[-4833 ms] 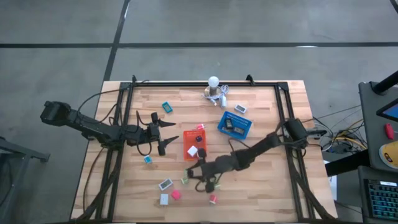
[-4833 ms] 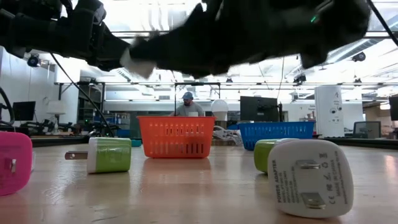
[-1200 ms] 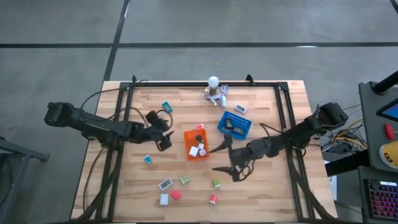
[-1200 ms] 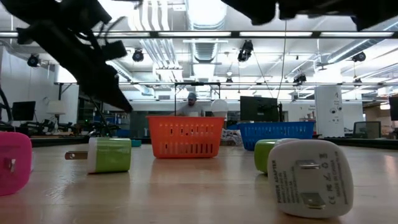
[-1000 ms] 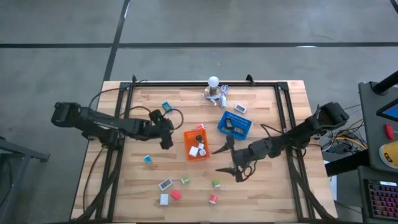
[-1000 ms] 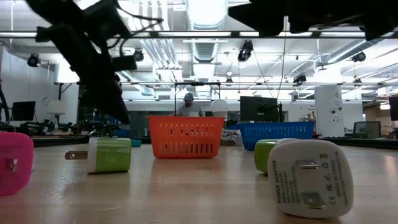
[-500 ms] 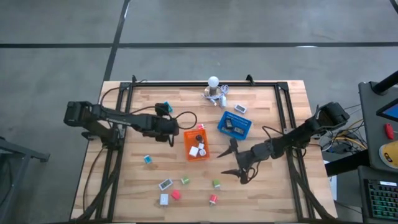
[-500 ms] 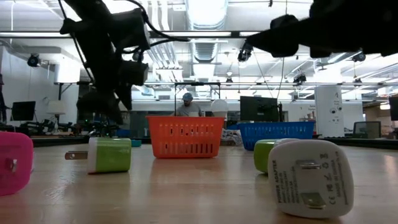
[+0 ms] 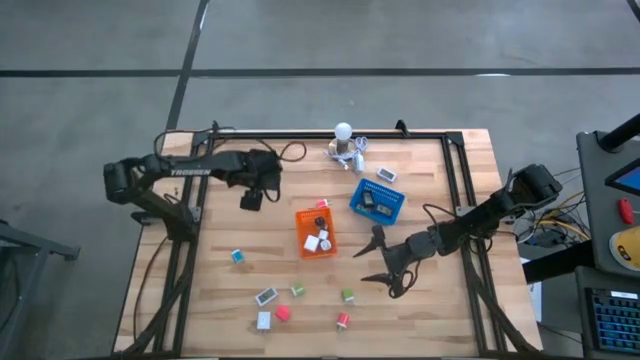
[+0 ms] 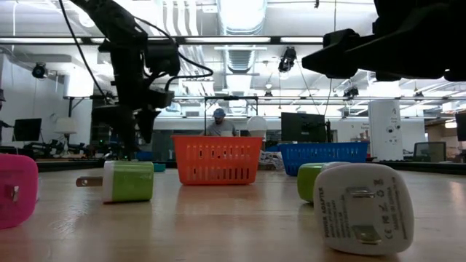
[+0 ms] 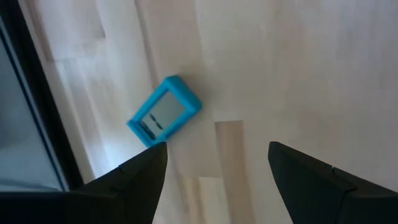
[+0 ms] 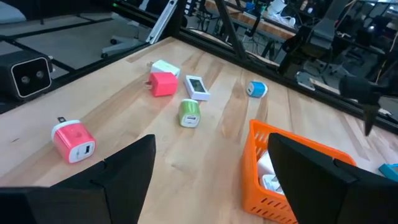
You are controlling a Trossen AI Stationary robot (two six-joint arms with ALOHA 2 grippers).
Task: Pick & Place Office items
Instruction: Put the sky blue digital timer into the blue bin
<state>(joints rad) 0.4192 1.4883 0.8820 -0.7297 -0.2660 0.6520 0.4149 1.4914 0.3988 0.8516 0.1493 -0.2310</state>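
My left gripper (image 9: 250, 198) hangs open over the table's far left part, pointing steeply down. In its wrist view a small teal item with a grey face (image 11: 165, 112) lies flat on the wood just ahead of the open fingers (image 11: 217, 152), untouched. My right gripper (image 9: 372, 260) stands open and nearly level, right of the orange tray (image 9: 316, 232); nothing is between its fingers (image 12: 211, 149). Loose office items lie near the front edge: a green one (image 9: 297, 290), a pink one (image 9: 283, 313), a white one (image 9: 264, 320) and a teal one (image 9: 238, 256).
The orange tray (image 12: 280, 168) holds a few small pieces. A blue tray (image 9: 378, 199) with items stands behind it to the right. A white bulb cluster with cables (image 9: 345, 140) sits at the far edge. A black frame (image 9: 200, 150) rims the table. A person stands far behind.
My left gripper has swung from beside the orange tray toward the table's far edge and a little left, rolling about its own axis, and stays open. My right gripper has moved to the right.
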